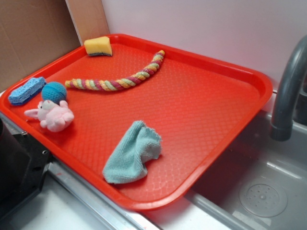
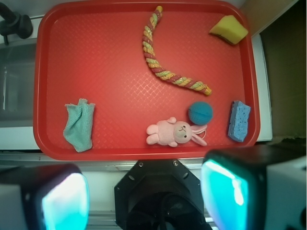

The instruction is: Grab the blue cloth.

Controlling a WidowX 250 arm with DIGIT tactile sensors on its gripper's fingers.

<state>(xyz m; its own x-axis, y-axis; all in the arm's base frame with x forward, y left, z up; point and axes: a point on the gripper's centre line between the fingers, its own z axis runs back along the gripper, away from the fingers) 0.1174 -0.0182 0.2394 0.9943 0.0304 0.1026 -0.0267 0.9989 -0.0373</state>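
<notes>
The blue cloth [image 1: 133,153] lies alone near the front rim of the red tray [image 1: 201,110], open tray floor all around it; the pink plush rabbit [image 1: 52,115], teal ball [image 1: 53,91] and blue sponge [image 1: 26,90] crowd the left end, close together; the rope toy [image 1: 120,81] and yellow sponge [image 1: 98,46] lie farther back; the grey tap [image 1: 288,91] rises beyond the tray's right edge.

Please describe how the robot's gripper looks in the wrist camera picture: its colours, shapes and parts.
In the wrist view, the gripper shows two blocky fingers at the bottom corners, with grey to white bodies and dark edges. Their inner pads look glossy turquoise and rounded. Between them sits a black mount, roughly octagonal, with small screws near its top edge. No cables or markings are visible.
</notes>
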